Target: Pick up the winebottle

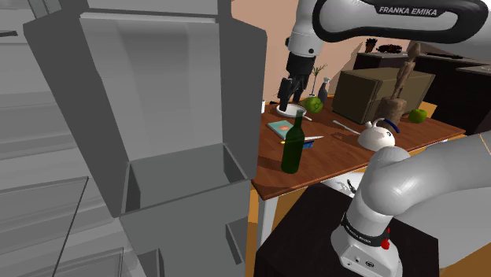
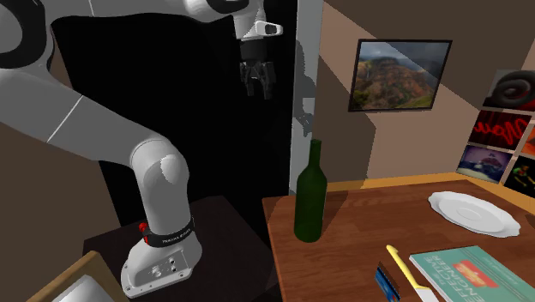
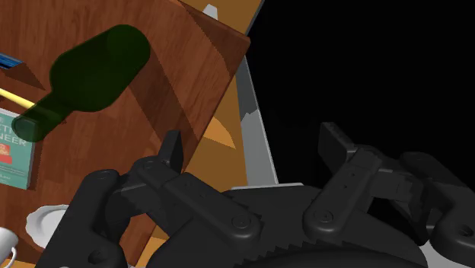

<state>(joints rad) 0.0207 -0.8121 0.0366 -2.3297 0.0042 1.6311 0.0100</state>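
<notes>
Wooden tabletop (image 1: 338, 157) in the shoulder view, and it's busy. A white kettle (image 1: 380, 138) with a blue-tipped handle sits near the front edge. Behind it stands an olive box (image 1: 366, 94), a green apple (image 1: 315, 104) just off its left corner and a second apple (image 1: 417, 116) off to its right. A slim dark vase (image 1: 323, 91) stands by that first apple. Over to the second exterior view: a white plate (image 2: 474, 212) lies flat, a teal book (image 2: 467, 270) nearer the camera, and a yellow stick (image 2: 403, 270) just beside the book. On the wall hangs a framed landscape (image 2: 400, 75). A tall grey cabinet (image 1: 157, 118) stands at the shoulder view's left.
</notes>
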